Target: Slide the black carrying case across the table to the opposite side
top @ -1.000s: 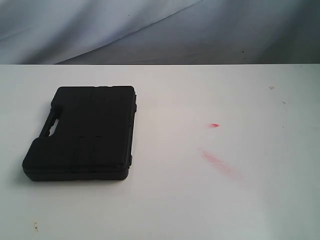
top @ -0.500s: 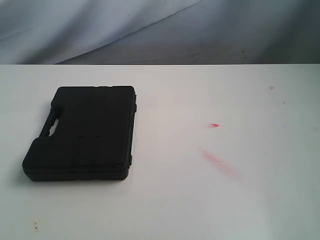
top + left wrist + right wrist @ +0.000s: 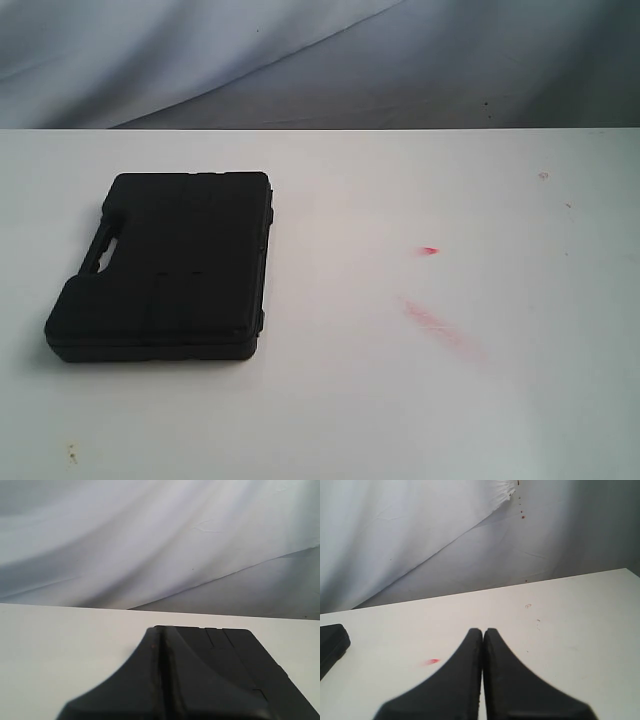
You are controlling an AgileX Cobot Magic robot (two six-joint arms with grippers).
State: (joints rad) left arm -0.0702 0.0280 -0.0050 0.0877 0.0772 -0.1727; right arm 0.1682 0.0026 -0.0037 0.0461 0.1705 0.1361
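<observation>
The black case (image 3: 165, 265) lies flat on the left half of the white table (image 3: 420, 400), its slot handle (image 3: 103, 250) on its left side. Neither arm shows in the exterior view. In the left wrist view my left gripper (image 3: 162, 630) is shut, fingertips together and empty, with the case (image 3: 240, 660) just beyond and beside it. In the right wrist view my right gripper (image 3: 483, 631) is shut and empty over bare table (image 3: 560, 630); only a corner of the case (image 3: 331, 642) shows at the frame's edge.
A small red spot (image 3: 429, 250) and a faint red smear (image 3: 440, 328) mark the table right of centre. A grey-white cloth backdrop (image 3: 320, 60) hangs behind the far table edge. Tiny dark specks (image 3: 71, 455) sit near the front left.
</observation>
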